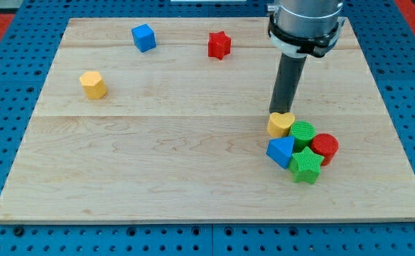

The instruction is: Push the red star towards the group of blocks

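Observation:
The red star [219,45] lies near the view's top, a little right of centre. The group of blocks sits at the view's lower right: a yellow heart-like block [281,124], a green cylinder [303,133], a red cylinder [325,146], a blue triangle [281,151] and a green star [306,166], all packed together. My tip [279,112] comes down just behind the yellow block of the group, touching or nearly touching its top edge. It is far from the red star, to the star's lower right.
A blue cube [143,37] lies at the view's top left of centre. A yellow hexagon block [93,84] lies at the left. The wooden board [158,163] rests on a blue perforated table; the arm's body hangs over the board's top right.

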Controlling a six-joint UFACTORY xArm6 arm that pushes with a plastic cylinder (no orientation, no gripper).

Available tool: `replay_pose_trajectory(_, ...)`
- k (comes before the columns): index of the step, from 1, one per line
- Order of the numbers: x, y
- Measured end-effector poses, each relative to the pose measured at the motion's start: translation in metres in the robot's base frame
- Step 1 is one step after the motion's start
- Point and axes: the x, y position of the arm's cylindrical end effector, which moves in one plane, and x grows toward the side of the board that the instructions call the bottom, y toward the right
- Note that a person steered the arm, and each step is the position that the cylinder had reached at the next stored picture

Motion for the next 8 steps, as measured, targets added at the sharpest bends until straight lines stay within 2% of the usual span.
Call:
replay_pose_trajectory(1, -0.041, 0.008)
replay_pose_trajectory(2, -0.100, 0.010)
replay_pose_trajectory(4, -0.191, -0.026)
replay_pose_trajectory(5, -0.207, -0.077)
replay_pose_trajectory(6, -0.198, -0.117)
replay_pose_trajectory(8, -0.150, -0.105)
